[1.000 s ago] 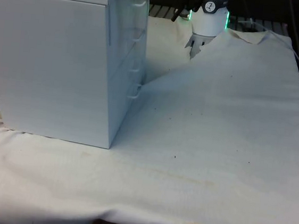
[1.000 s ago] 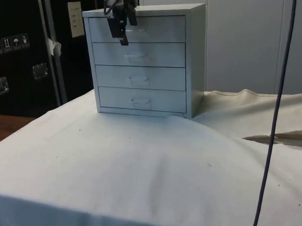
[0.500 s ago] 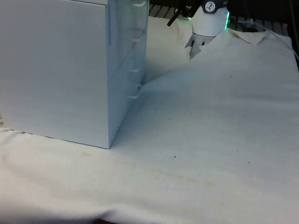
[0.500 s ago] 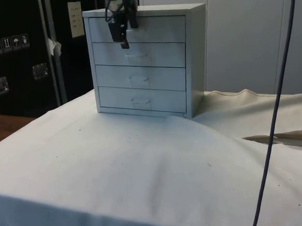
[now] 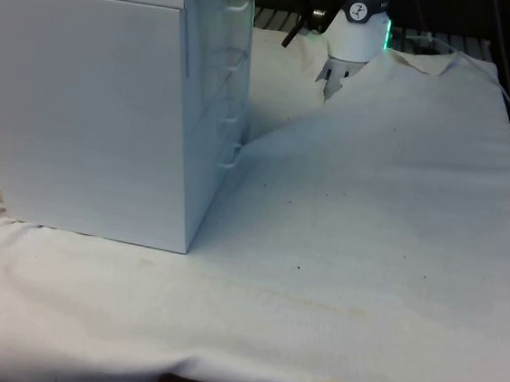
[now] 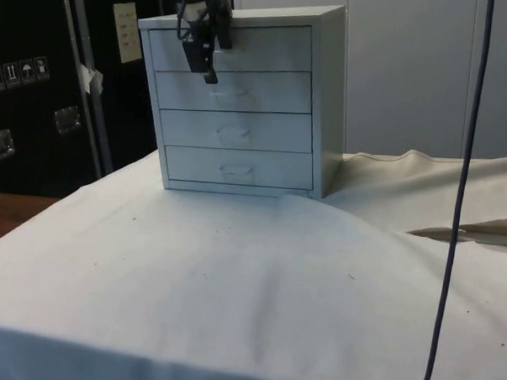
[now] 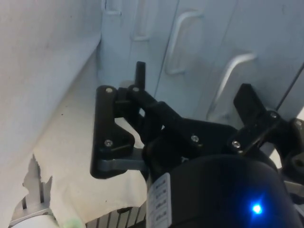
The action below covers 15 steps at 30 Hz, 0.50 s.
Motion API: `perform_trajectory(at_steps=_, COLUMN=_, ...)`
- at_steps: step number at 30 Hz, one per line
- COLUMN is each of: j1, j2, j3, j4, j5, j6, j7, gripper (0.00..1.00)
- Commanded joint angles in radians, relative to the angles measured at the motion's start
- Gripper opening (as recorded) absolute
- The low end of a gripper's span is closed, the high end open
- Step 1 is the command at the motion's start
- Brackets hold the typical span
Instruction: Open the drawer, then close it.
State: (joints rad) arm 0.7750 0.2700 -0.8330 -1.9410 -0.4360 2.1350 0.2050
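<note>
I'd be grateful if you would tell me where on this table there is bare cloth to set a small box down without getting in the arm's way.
The widest free patch is the white cloth in front of the chest of drawers, out to the table's near edge. It is crowded only at the drawer fronts, where the end effector hovers by the top drawer, open. The rumpled fold is uneven.

Nothing readable anywhere at this moment. In the side view a pale paper sheet (image 6: pixel 125 32) is stuck on the dark cabinet (image 6: pixel 39 96), printed with lines far too small to make out. Lower on that same cabinet sits a row of small white pictogram stickers (image 6: pixel 20 71), shapes only, no words to be read. In the wrist view a white label (image 7: pixel 159 202) with dark printed marks stands on the black gripper (image 7: pixel 190 99) body, and its characters cannot be made out either.
</note>
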Motion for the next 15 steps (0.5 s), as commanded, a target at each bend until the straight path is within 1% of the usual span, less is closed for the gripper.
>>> perform_trajectory(at_steps=1, j1=-0.001, j2=0.000, j3=-0.001, j4=-0.002, j5=0.001, j6=0.004, j7=0.000, gripper=0.95)
perform_trajectory(at_steps=2, j1=-0.001, j2=0.000, j3=-0.001, j4=-0.001, j5=0.001, j6=0.002, j7=-0.001, gripper=0.85)
perform_trajectory(at_steps=5, j1=-0.001, j2=0.001, j3=-0.001, j4=-0.001, j5=0.001, j6=0.000, j7=0.000, gripper=0.67)
perform_trajectory(at_steps=9, j1=-0.001, j2=0.003, j3=-0.003, j4=0.002, j5=-0.003, j6=-0.003, j7=0.000, gripper=0.46)
perform_trajectory(at_steps=10, j1=0.000, j2=0.001, j3=-0.001, j4=0.000, j5=-0.001, j6=-0.001, j7=0.000, gripper=0.46)
perform_trajectory(at_steps=11, j1=0.001, j2=0.002, j3=-0.003, j4=0.000, j5=-0.002, j6=-0.002, j7=0.001, gripper=0.35)
perform_trajectory(at_steps=15, j1=0.002, j2=0.002, j3=-0.003, j4=0.001, j5=-0.007, j6=-0.004, j7=0.003, gripper=0.16)
